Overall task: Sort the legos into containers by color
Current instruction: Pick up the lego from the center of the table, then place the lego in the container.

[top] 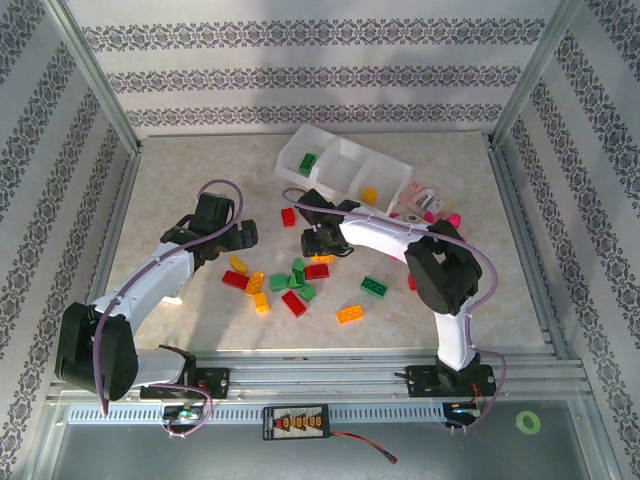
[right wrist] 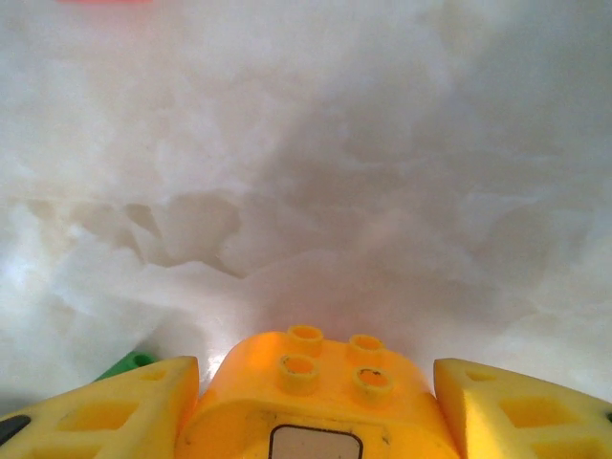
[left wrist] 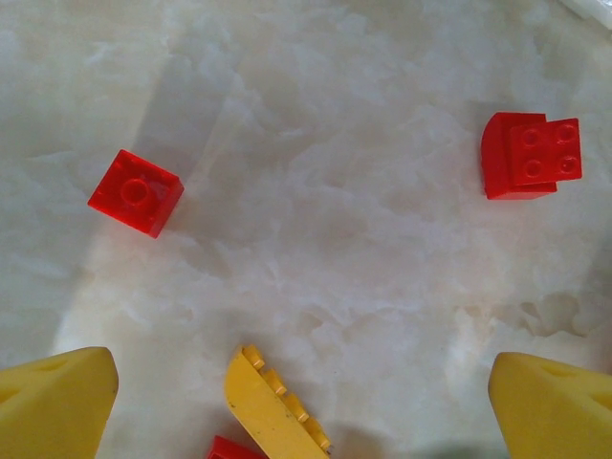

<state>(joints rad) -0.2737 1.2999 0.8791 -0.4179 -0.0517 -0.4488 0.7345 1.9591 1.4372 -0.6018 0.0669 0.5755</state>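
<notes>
The containers (top: 343,152) are a white three-compartment tray at the back. One green lego (top: 307,162) lies in its left compartment and a yellow one (top: 369,195) in its right. Red, green and orange legos (top: 292,285) are scattered mid-table. My right gripper (top: 316,250) (right wrist: 311,411) is shut on an orange lego (right wrist: 316,392), one finger pressed to each side. My left gripper (top: 245,240) (left wrist: 306,411) is open above the table, with a yellow lego (left wrist: 273,406) lying on its side between the fingers, touching neither. Two red legos (left wrist: 137,191) (left wrist: 529,155) lie beyond it.
Pink pieces and a clear packet (top: 428,203) lie right of the tray. A green ring (top: 527,422) sits beyond the front rail. Metal frame posts and patterned walls enclose the table.
</notes>
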